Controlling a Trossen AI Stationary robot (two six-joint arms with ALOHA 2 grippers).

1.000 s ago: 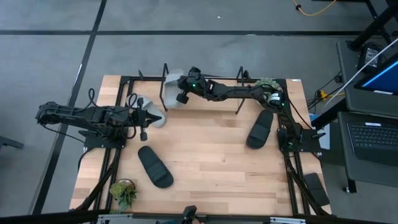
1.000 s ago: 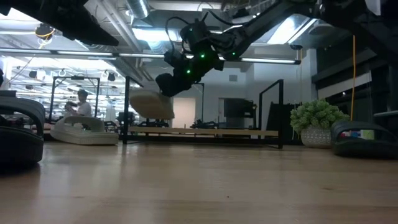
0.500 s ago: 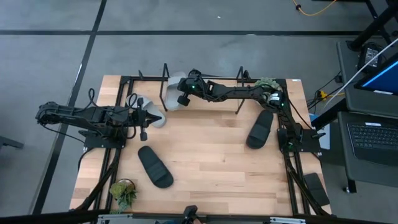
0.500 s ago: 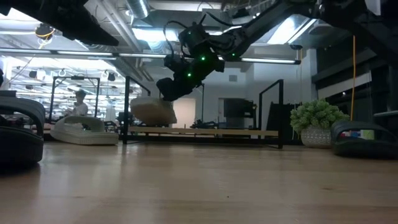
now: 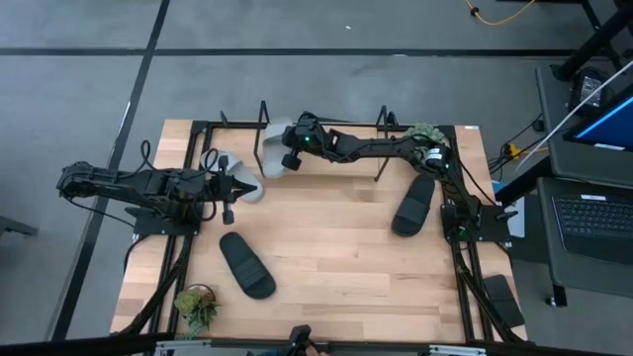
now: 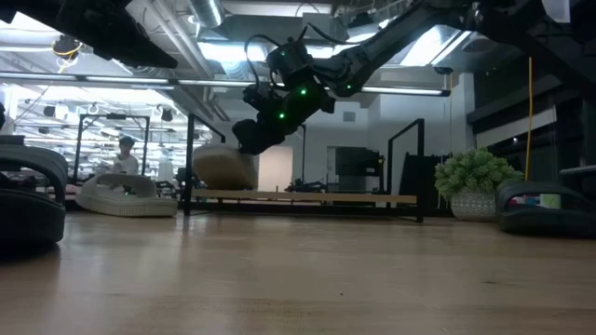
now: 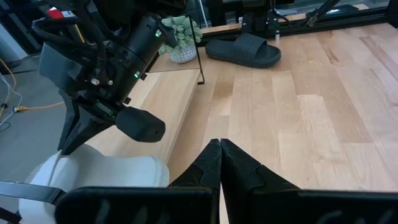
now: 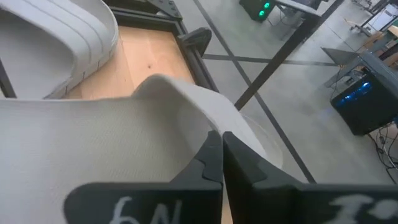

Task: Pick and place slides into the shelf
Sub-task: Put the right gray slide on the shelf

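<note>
**A:** While the right arm reaches across to the far edge of the table, what does the placement turn on?

**B:** On how the held sandal sits over the shelf [image 5: 321, 148]. The right gripper [image 5: 288, 148] is clamped on a light grey slide [image 5: 274, 158], which hangs directly under its fingers, just above the shelf's wooden base near the left end loop. In the low view the slide [image 6: 223, 168] looks close to the base, though I can't tell whether it touches yet.

**B:** Its long axis seems to run across the shelf rather than along it, but the gripper hides too much to be sure.

**A:** And the other arm?

**B:** The left gripper [image 5: 240, 186] waits with its fingers pressed together, holding nothing. The second grey slide [image 5: 237, 178] lies right beside its tip, so that arm is nearer to that one.

**A:** What else is around?

**B:** One black slide [image 5: 246, 264] lies well toward the near side of the left gripper; the other black slide [image 5: 413, 205] sits beneath the right arm's base end. A small plant [image 5: 196, 308] stands at the near left corner.

**A:** Anything in the way?

**B:** I'd judge the shelf's upright loop just beside the right gripper is the thing to clear when releasing. The second grey slide is close by too.
</note>
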